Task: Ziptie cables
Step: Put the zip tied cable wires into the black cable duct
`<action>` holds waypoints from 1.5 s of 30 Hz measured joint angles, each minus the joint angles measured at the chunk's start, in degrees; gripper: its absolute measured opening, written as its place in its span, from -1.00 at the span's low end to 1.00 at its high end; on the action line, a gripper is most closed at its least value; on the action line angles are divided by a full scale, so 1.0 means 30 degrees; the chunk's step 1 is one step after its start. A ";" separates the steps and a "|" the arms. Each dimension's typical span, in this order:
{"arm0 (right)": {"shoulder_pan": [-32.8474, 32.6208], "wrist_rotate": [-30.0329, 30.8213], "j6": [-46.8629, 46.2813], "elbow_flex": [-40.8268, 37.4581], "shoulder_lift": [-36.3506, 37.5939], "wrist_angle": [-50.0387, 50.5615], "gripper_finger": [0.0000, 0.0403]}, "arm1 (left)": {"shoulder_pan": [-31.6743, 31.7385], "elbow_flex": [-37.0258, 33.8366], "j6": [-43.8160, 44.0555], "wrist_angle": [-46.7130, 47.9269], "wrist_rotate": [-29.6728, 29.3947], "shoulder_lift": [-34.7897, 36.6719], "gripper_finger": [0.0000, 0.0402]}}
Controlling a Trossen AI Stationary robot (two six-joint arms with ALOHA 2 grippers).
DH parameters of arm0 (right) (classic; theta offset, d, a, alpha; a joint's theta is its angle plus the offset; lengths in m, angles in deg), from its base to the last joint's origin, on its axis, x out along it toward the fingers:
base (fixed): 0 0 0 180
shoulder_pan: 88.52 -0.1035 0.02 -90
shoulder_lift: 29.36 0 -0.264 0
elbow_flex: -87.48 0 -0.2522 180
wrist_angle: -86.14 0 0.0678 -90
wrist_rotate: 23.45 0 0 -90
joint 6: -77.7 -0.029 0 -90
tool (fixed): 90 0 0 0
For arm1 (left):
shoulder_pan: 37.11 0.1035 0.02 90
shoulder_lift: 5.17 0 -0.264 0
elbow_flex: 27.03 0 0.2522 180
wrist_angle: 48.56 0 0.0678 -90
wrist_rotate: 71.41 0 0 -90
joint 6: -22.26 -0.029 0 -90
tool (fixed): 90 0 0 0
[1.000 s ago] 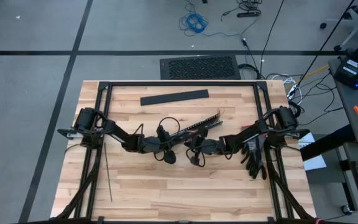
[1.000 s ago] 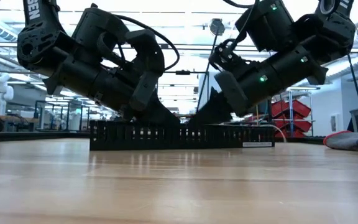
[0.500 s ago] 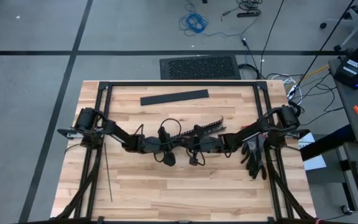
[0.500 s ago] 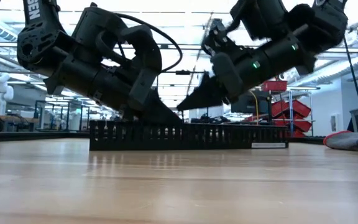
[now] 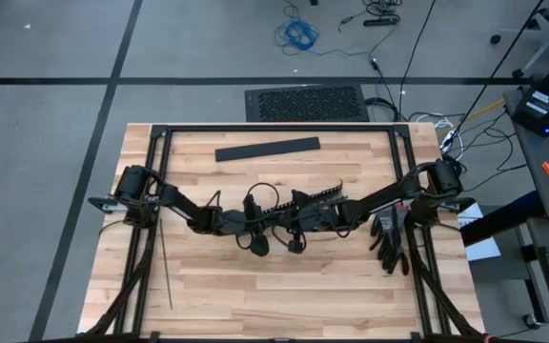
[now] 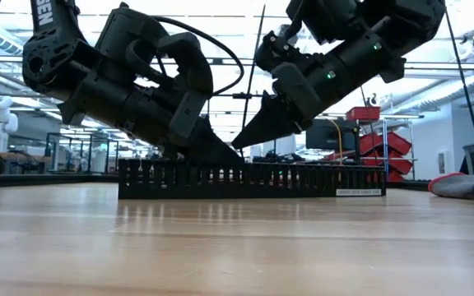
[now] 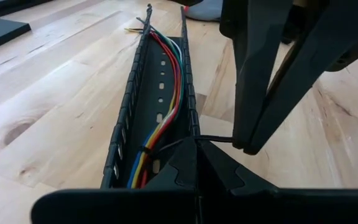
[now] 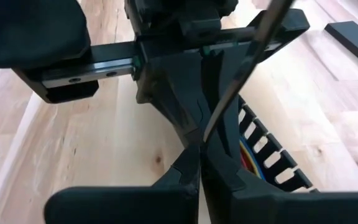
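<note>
The cables (image 7: 166, 93), red, white, green and other colours, lie inside the long black slotted duct (image 5: 303, 200) at mid-table. A thin dark ziptie (image 7: 166, 146) loops around them near the duct's near end. My left gripper (image 7: 196, 149) and my right gripper (image 8: 201, 155) meet tip to tip beside the duct, both shut on this ziptie. My right gripper also shows in the left wrist view (image 7: 246, 146). Spare zipties (image 5: 165, 267) lie on the table's left side. My left gripper pinches the ziptie (image 7: 188, 140) between its two fingertips, right beside the loop around the cables. The fingers slant down from the table's left. The strip runs taut from the bundle to the fingertips. My right gripper pinches the ziptie's tail (image 7: 232, 140) between its fingertips, a short way past my left gripper. The fingers slant down from the table's right. The free tail (image 8: 241, 68) sticks out past the fingers and rises steeply, as the low view (image 6: 253, 66) also shows.
A flat wide black bar (image 5: 267, 150) lies toward the far edge. A dark glove (image 5: 389, 243) lies at the table's right. The near half of the table (image 5: 284, 295) is bare wood.
My right gripper has moved toward the table's left, closing on my left gripper, and its wrist has risen. The ziptie's free tail now stands up steeper and longer above it.
</note>
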 joint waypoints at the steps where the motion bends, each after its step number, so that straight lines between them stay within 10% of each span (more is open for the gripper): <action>1: -0.0009 0.0000 -0.0075 0.0000 0.0000 0.0042 -1.00 | 0.0000 0.0000 0.0014 -0.0007 -0.0007 0.0000 -0.94; 22: -0.0001 0.0064 -0.0225 -0.0029 -0.0029 0.0924 -1.00 | -0.0590 0.0083 -0.1359 0.3844 -0.0552 0.3963 -0.67; 45: -0.0240 -0.1558 -0.0530 -0.0029 -0.0029 0.1237 -1.00 | -0.0692 0.0036 -0.0399 0.6516 -0.0510 0.3084 -0.36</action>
